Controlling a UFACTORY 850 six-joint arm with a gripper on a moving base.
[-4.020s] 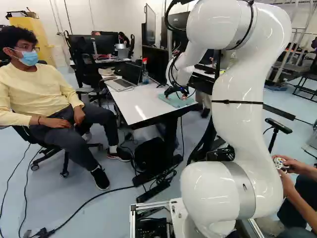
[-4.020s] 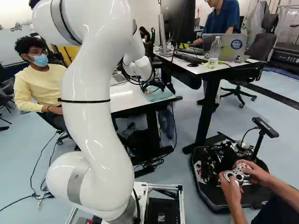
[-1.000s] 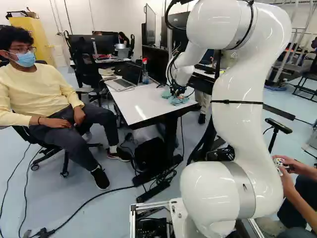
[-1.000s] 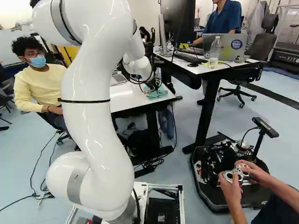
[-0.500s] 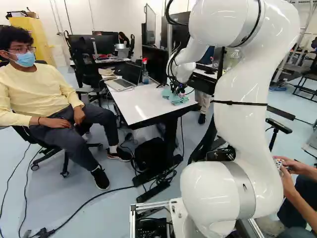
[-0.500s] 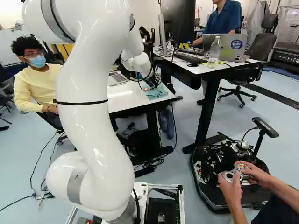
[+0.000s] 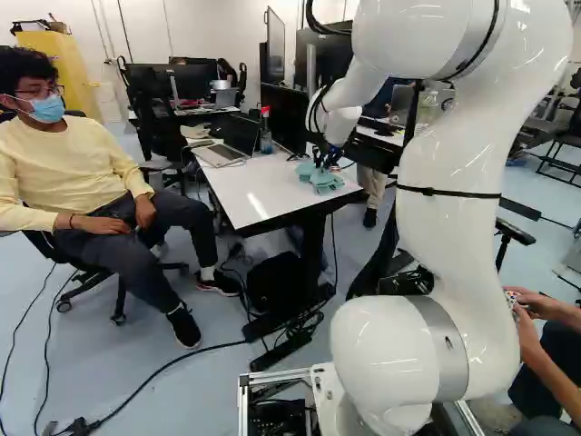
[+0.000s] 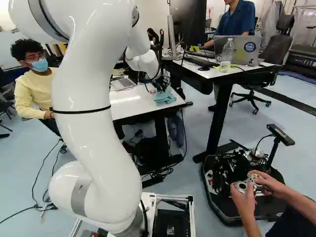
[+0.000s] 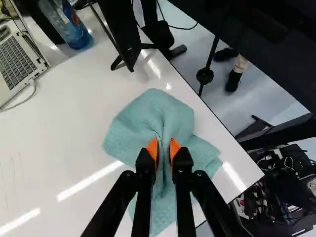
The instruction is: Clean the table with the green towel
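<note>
My gripper (image 7: 325, 158) is low over the white table (image 7: 245, 195) near its far right corner in the left base view. In the wrist view the gripper (image 9: 164, 147) has its orange pads pinching a bunched fold of the green towel (image 9: 160, 111). The cloth spreads ahead of, beside and under the fingers, creased toward the grip, and seems to lie on the tabletop. Faint thin lines (image 9: 13, 173) mark the white surface beside it.
On the table are a laptop (image 7: 221, 153) and a blue bottle (image 7: 266, 132); a black stand (image 9: 129, 42) is ahead of the towel. A second desk (image 8: 217, 73) stands close by. A seated person is left of the table. Hands hold a controller (image 8: 250, 182) beside a black wheeled base (image 8: 222, 212).
Four seconds ago the towel lay flatter; it is now bunched in the fingers. Over the last second the arm has swung, carrying gripper and towel slightly farther from the base. The base stays put.
</note>
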